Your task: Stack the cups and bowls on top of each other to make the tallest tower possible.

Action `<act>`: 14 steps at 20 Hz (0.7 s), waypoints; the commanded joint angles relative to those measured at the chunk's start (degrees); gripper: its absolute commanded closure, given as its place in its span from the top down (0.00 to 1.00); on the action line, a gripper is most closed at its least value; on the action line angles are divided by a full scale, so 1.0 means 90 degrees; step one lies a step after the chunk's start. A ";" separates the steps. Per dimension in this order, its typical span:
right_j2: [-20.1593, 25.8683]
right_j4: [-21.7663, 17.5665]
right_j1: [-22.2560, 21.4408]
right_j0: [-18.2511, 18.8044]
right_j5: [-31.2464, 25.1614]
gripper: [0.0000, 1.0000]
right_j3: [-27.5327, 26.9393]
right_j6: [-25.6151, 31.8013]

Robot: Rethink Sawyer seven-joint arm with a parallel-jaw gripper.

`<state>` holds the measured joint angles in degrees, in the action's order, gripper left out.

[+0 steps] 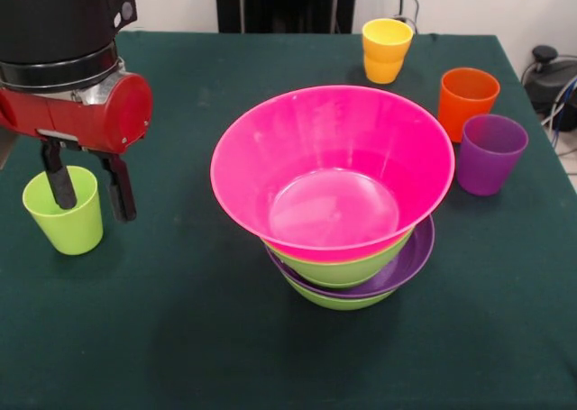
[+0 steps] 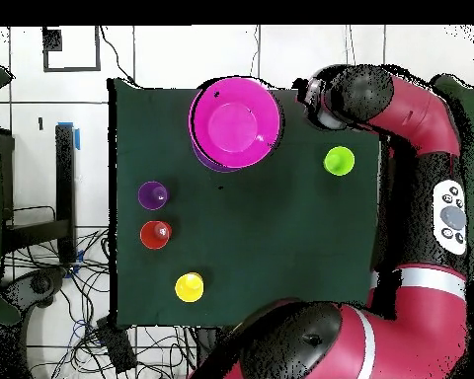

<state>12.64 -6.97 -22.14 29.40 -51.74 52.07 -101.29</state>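
Pincer is released, two black fingers spread apart and pointing down, gripping nothing. In the front view one finger overlaps the lime green cup, the other hangs just beside its rim; can't tell from this angle whether that finger is inside the cup or only in front of it. Cup stands upright on the desk, near its edge. In the overhead view the lime green cup sits clear of the arm's wrist, so the pincer itself is hidden there.

Tower is mid-desk, well apart from the cup: a lime green bowl at the bottom, wide purple bowl nested on it, another lime green bowl above that, big pink bowl uppermost, mouth up, empty.

Other cups stand upright and apart on the far side of the tower: yellow-orange cup by the desk's back edge, orange cup and translucent purple cup just beside each other.
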 commanded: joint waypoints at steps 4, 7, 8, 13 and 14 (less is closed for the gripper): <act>0.0357 -0.0556 0.0124 -0.0031 0.0173 1.00 0.0681 0.1193; 0.0336 -0.0569 0.0088 -0.0055 0.0059 1.00 0.0611 0.1192; 0.0326 -0.0568 0.0063 -0.0059 0.0041 1.00 0.0629 0.1179; 0.0261 -0.0594 -0.0035 -0.0061 0.0054 1.00 0.0777 0.1098; 0.0244 -0.0606 -0.0054 -0.0057 0.0085 1.00 0.0828 0.1080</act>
<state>12.66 -7.81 -21.83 29.40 -51.74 52.44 -101.29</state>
